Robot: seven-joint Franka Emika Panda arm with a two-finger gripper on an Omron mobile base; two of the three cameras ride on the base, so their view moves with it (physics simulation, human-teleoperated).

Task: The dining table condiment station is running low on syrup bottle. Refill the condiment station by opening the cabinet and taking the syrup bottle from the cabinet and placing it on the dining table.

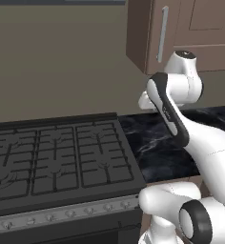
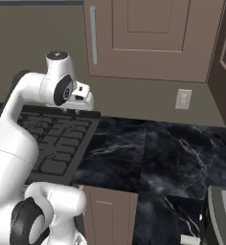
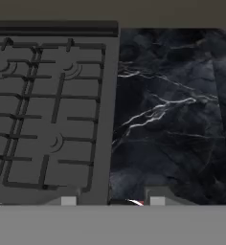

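1. My fingers (image 3: 112,201) hang over the seam where the black gas stove (image 3: 48,110) meets the black white-veined marble tabletop (image 3: 177,115), pointing down at both.
2. Just the two tips poke up at the lower edge of the hand view, set apart with nothing between them; I cannot tell how far they are spread.
3. The stove lies to the left of my fingers, the marble to their right.
4. The cabinet (image 2: 153,38) hangs on the wall above and beyond my fingers, its door shut.
5. Its long silver bar handle (image 2: 93,34) stands upright near the door's left edge, well above my fingers.
6. A pale wall outlet (image 2: 183,99) sits below the cabinet, off to the right.
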